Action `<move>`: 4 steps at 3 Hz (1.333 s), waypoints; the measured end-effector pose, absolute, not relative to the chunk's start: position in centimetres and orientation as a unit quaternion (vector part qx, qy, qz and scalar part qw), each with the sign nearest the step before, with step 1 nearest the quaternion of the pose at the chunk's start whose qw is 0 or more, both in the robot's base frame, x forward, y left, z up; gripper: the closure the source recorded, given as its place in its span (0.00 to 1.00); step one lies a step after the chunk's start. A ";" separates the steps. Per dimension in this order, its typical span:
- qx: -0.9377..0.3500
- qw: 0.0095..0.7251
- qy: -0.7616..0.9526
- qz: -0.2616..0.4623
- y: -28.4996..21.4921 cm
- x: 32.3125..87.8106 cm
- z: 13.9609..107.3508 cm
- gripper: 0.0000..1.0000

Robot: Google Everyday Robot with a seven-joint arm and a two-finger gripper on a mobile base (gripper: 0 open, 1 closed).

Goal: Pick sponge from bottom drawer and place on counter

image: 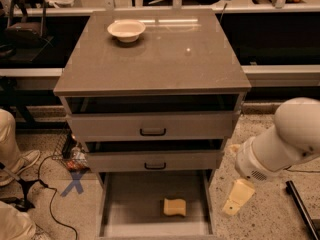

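The pale-yellow sponge (174, 207) lies on the flat grey floor of the open bottom drawer (125, 204), right of its middle. The counter (165, 59) is the glossy grey-brown top of the cabinet. My gripper (237, 198) hangs at the end of the white arm (285, 139), to the right of the bottom drawer and outside its right rail, above the speckled floor. It is apart from the sponge and holds nothing that I can see.
A round cream bowl (126, 30) stands at the back left of the counter. Two wider drawers with black handles (153, 132) sit above the bottom drawer, slightly open. A person's legs and shoe (12, 159), cables and a blue X mark (74, 183) are at the left.
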State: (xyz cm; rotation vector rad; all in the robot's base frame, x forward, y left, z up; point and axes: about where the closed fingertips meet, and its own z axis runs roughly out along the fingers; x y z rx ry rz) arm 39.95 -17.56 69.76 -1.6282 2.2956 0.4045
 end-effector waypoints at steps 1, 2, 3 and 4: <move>-0.578 0.121 0.791 0.158 -17.5 40.8 60.5 0.00; -0.578 0.121 0.791 0.158 -17.5 40.8 60.5 0.00; -0.570 0.128 0.798 0.148 -17.2 41.8 58.0 0.00; -0.571 0.135 0.800 0.126 -16.7 43.4 52.8 0.00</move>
